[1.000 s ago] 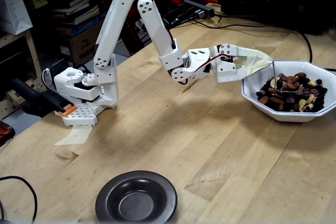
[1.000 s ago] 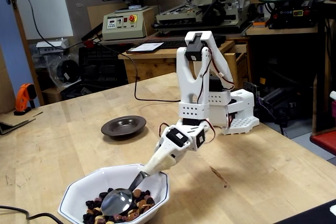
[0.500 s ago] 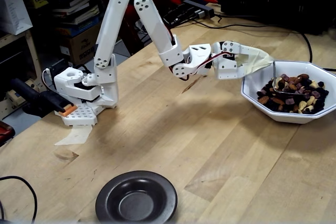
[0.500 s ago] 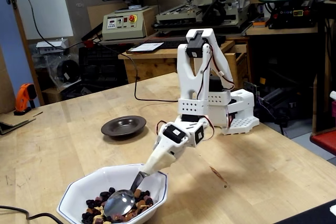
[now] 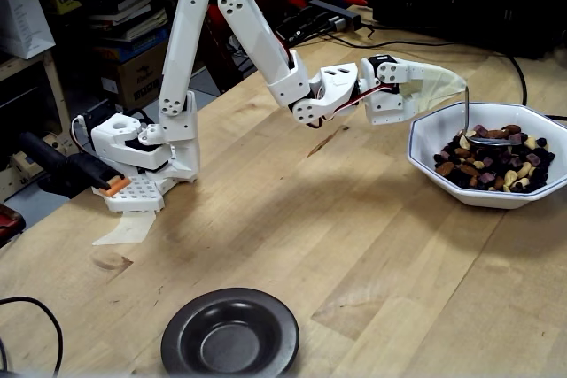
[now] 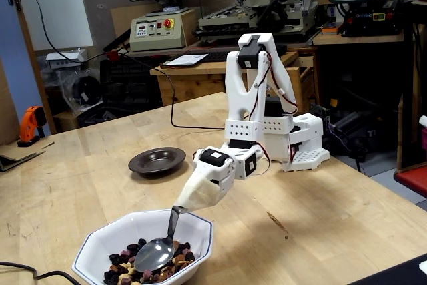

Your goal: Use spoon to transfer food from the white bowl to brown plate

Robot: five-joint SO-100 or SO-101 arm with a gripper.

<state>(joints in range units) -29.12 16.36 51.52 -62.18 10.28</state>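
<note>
One arm, one spoon (image 6: 157,251), its oval bowl resting in the food (image 5: 496,164).

Both fixed views show the gripper (image 5: 438,88) reaching over the rim of the white bowl (image 5: 423,158); its fingers are buried under beige tape that binds the spoon's handle to them, so whether they are pressed together or apart cannot be told. The thin handle curves down from the tape and the spoon's bowl lies on the mixed nuts and dark fruit bits, roughly level, hollow side up in a fixed view (image 6: 157,251). The food (image 6: 143,273) fills the lower part of the white bowl (image 6: 93,248). The brown plate (image 5: 229,333) sits well apart from the bowl on the wooden table (image 5: 354,245), and its sunken centre looks bare; in a fixed view it lies left of the arm (image 6: 157,161).
</note>
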